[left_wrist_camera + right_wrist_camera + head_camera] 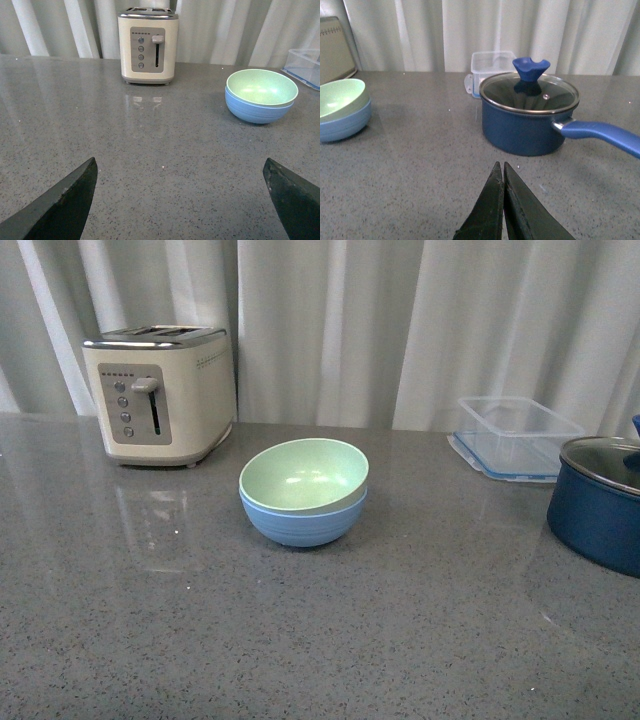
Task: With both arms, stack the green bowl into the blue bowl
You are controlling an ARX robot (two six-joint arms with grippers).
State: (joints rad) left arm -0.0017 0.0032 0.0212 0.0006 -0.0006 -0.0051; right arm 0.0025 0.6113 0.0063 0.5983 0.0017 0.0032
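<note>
The green bowl (300, 475) sits nested inside the blue bowl (302, 523) at the middle of the grey countertop. The stack also shows in the left wrist view, green bowl (261, 87) in blue bowl (255, 109), and in the right wrist view, green bowl (339, 98) in blue bowl (344, 125). Neither arm shows in the front view. My left gripper (180, 167) is open and empty, well short of the bowls. My right gripper (500, 167) is shut and empty, facing the pot, away from the bowls.
A cream toaster (160, 395) stands at the back left. A clear lidded container (515, 435) lies at the back right. A dark navy pot with glass lid (600, 500) stands at the right edge; in the right wrist view the pot (527, 117) has its handle (602, 135) pointing sideways.
</note>
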